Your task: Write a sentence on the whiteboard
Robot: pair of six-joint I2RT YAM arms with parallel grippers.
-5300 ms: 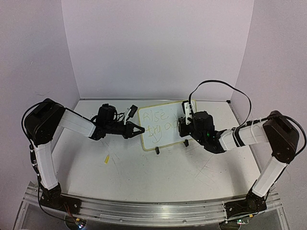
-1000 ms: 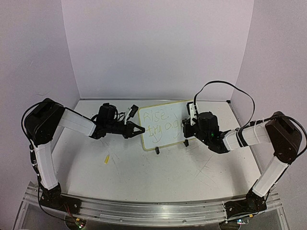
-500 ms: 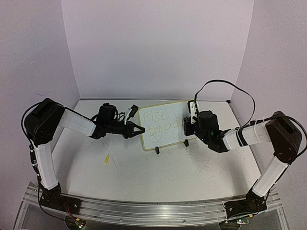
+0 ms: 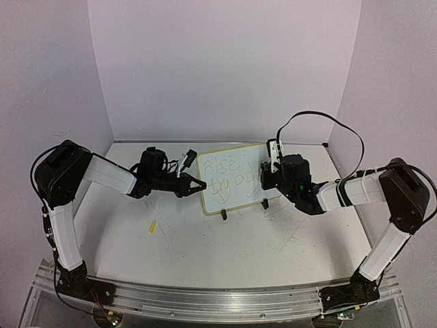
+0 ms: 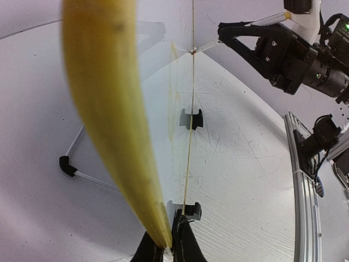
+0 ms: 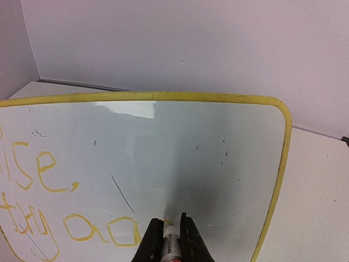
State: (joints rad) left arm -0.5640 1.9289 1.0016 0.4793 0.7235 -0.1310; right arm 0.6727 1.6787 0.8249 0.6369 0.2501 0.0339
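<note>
The whiteboard (image 4: 232, 176) stands tilted on two black clip feet (image 4: 222, 214) mid-table, with a pale yellow rim and yellow handwriting. My left gripper (image 4: 198, 184) is shut on the board's left edge; in the left wrist view its jaws (image 5: 168, 248) pinch the yellow rim (image 5: 103, 109). My right gripper (image 4: 267, 179) is shut on a white marker (image 4: 273, 154). In the right wrist view the marker (image 6: 170, 243) sits between the jaws, its tip on the whiteboard (image 6: 163, 158) just right of the yellow letters (image 6: 98, 229).
A small yellow marker cap (image 4: 152, 227) lies on the white table (image 4: 225, 253) front-left of the board. Lilac walls enclose the table on three sides. The right arm's black cable (image 4: 321, 123) loops above it.
My right gripper with the marker has shifted slightly up and right along the board's lower line, adding yellow strokes. The left arm and the board have not moved.
</note>
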